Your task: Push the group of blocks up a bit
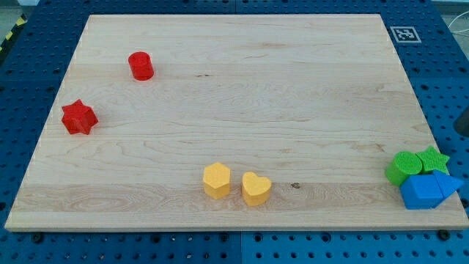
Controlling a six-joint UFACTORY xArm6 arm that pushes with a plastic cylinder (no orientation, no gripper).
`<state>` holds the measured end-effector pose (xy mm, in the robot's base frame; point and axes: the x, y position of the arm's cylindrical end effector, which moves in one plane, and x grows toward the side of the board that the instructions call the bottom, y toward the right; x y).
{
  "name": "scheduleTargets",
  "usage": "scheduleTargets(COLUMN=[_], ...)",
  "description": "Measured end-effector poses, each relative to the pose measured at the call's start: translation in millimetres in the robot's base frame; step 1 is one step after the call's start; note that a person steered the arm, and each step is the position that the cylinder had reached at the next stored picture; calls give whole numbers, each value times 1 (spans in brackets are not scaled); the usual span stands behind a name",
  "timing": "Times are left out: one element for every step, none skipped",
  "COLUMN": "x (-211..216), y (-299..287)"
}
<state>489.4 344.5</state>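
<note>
Nowhere in the frame does my tip show clearly; only a dark sliver at the right edge, above the lower-right cluster, might belong to the gripper, and I cannot tell. There is a gripper on this arm, but whether it holds anything cannot be seen, and the tip's place relative to the blocks cannot be given.

On the wooden desk [242, 103] the group sits at the lower right corner, packed tight. A green cylinder [401, 168] is on its left, touching a green star [434, 159] just to its right. Below them lies a blue cube [420, 192], pressed against the cylinder's lower side, and a blue triangle [445, 183] sits at the cube's right, hanging at the desk's right edge.

Near the bottom centre, a yellow hexagon [217, 180] and a yellow heart [256, 188] stand just beside each other, apart by a narrow gap.

At the upper left, a red cylinder [141, 66] stands alone; a red star [78, 117] lies below and left of it, near the left edge.

A black-and-white marker tag [404, 34] is just off the upper right corner.
</note>
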Motion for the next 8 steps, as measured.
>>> scheduleTargets(x=[40, 58, 84, 113, 114, 113, 114, 112], y=[0, 0, 0, -7, -38, -71, -104, -111])
